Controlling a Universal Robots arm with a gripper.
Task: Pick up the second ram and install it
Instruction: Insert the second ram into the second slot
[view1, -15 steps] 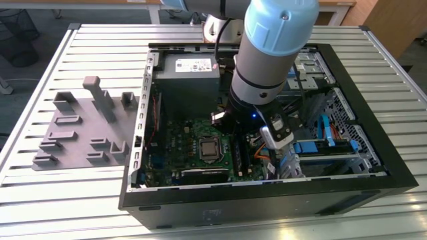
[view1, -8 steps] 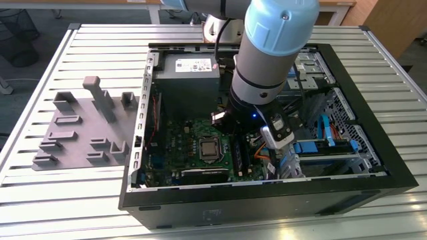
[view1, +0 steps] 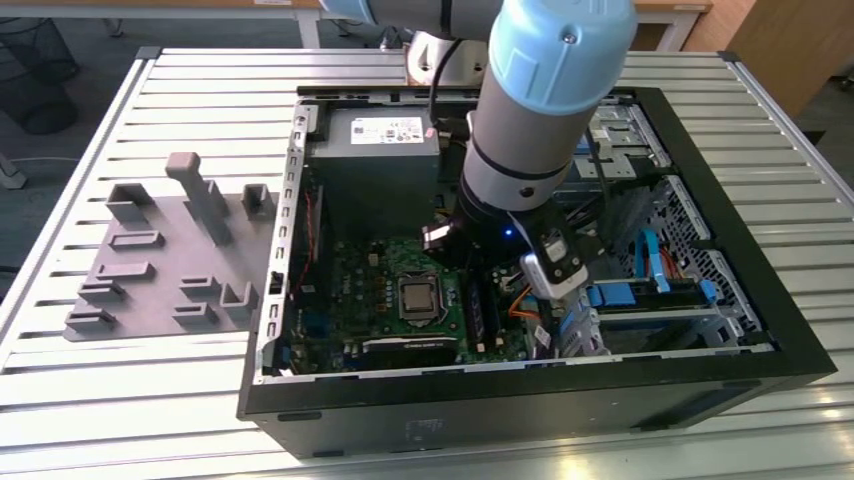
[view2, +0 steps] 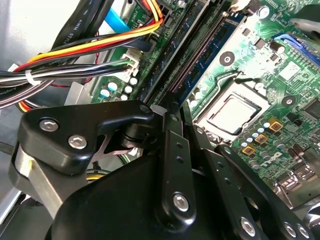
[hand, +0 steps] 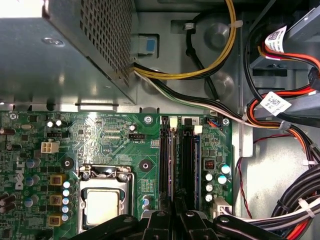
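The arm reaches down into the open computer case (view1: 747, 330), which lies on its side on a slatted metal table (view1: 160, 400). The gripper (hand: 175, 220) hangs low over the green motherboard (hand: 100, 135), right above the memory slots (hand: 186, 160) beside the processor socket (hand: 102, 197).

In the first wrist view the black fingers (hand: 157, 222) stand close together, lined up with the slots. A dark strip, apparently the second ram (hand: 165, 165), runs lengthwise in the second slot from the socket, straight out from the fingertips; the white clip at its far end sits against the slot. Whether the jaws pinch the stick or merely sit above it cannot be told, since the linkage hides the tips.

In the second wrist view the gripper linkage (view2: 170, 165) blocks the foreground, and the long slots (view2: 200, 50) stretch away from it past the socket (view2: 232, 112). A bundle of coloured cables (view2: 75, 60) passes beside the slots.

In the exterior view, a grey holder tray (view1: 167, 250) with upright blocks lies on the table to the exterior view's left of the case, well apart from the gripper.
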